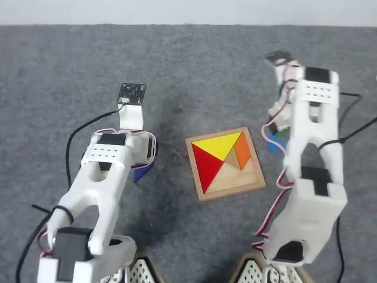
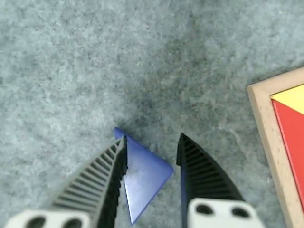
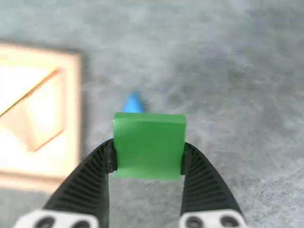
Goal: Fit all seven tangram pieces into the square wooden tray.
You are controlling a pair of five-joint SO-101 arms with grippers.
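Carpet (image 3: 237,57): green square (image 3: 148,145) between fingers (image 3: 90,185) (right)

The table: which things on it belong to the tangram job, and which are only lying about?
Job:
wooden tray, yellow triangle, red triangle, orange piece, dark blue triangle, green square, light blue piece

Lying about:
grey mat, black cable

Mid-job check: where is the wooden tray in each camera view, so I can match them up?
High view: wooden tray just right of the picture's centre.
Left wrist view: its rim at the picture's edge, apart from the blue triangle.
Right wrist view: its rim off to one side, beyond the held green square.
Shared landmark: the tray's pale wooden rim; the red piece links high and left wrist views.
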